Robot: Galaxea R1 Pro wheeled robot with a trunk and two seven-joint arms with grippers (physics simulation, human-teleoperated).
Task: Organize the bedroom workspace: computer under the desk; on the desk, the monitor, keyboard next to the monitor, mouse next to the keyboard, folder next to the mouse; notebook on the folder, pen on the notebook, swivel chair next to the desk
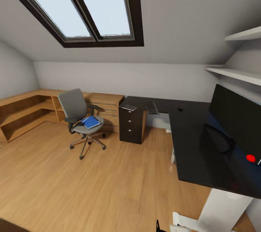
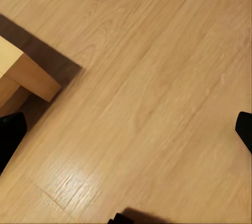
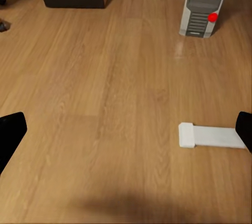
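A: Location of task items?
B: Swivel chair [image 1: 80, 117] standing on the wood floor [image 1: 90, 185], well apart from the desk [image 1: 195, 145], just in front of the wooden dresser [image 1: 105, 106]. Blue folder [image 1: 90, 122] lying flat on the seat. Monitor [image 1: 235, 119] upright at the desk's near right edge. Keyboard [image 1: 151, 107] flat near the far edge of the desk, beside the notebook [image 1: 129, 107] resting above the drawer unit [image 1: 132, 125]. Pen too small to make out.
A: Computer?
B: Seen from the right wrist: tower [image 3: 204, 3] upright on the floor, red dot on its front, near the drawer unit's base. White desk foot [image 3: 210, 136] closer in.
A: Tool state?
B: Left gripper [image 2: 126, 135]: fingertips [image 2: 10, 135] spread wide at opposite frame edges, holding nothing, over bare floor beside a wooden furniture corner [image 2: 31, 74]. Right gripper [image 3: 126, 132]: fingertips [image 3: 10, 129] likewise wide apart, holding nothing.
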